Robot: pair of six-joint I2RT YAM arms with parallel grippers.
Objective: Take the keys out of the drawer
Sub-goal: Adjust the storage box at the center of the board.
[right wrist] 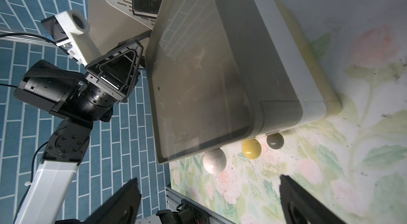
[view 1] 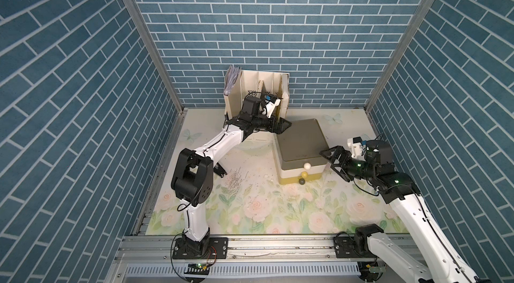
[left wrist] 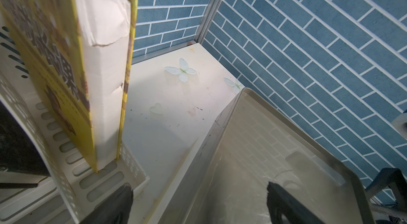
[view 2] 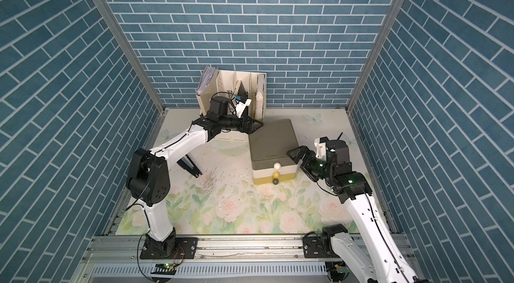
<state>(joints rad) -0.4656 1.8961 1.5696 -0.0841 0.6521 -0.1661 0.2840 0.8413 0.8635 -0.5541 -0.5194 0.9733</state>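
Jaws spread, empty, on left gripper (view 1: 285, 125) and right gripper (view 1: 328, 159); tugging the white knob (view 1: 307, 166) could slide the whole drawer unit (view 1: 300, 142).

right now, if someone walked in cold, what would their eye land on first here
The grey-topped drawer unit sits centre, all three drawers shut, with white, yellow and grey ball knobs stepping down its front. Both arms flank it, jaws open: the left gripper at its back corner, the right gripper by its right side. Behind, a cream file rack stands against the brick-pattern wall; no keys show.
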